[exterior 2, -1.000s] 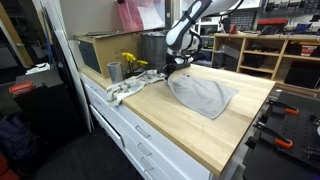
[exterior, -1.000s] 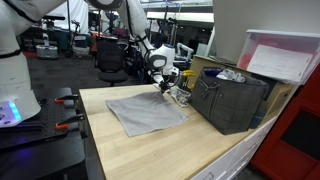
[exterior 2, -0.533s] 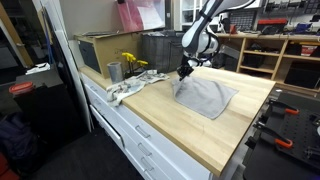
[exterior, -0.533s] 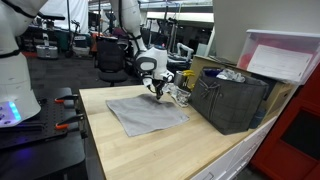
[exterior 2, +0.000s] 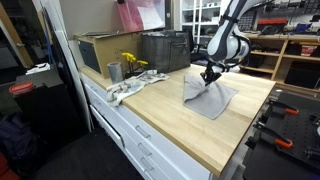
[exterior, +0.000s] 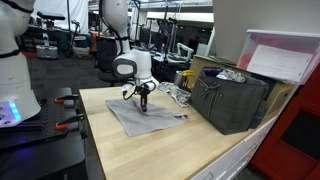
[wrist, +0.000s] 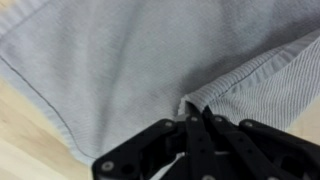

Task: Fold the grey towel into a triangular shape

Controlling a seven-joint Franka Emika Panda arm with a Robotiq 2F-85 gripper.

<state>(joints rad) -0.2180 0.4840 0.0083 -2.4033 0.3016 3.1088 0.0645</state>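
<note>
Fingers [wrist: 197,142]: closed tight, pinching a raised fold of the grey towel [wrist: 110,60].
Gripper [exterior: 142,100]: pointing straight down.
Towel place: flat on the worktop [exterior: 160,155], clear of its edges.

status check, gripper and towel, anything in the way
Gripper shut on a corner of the grey towel. Corner raised over the cloth, fold unfinished. Dark grey bin off to one side, not blocking.
</note>
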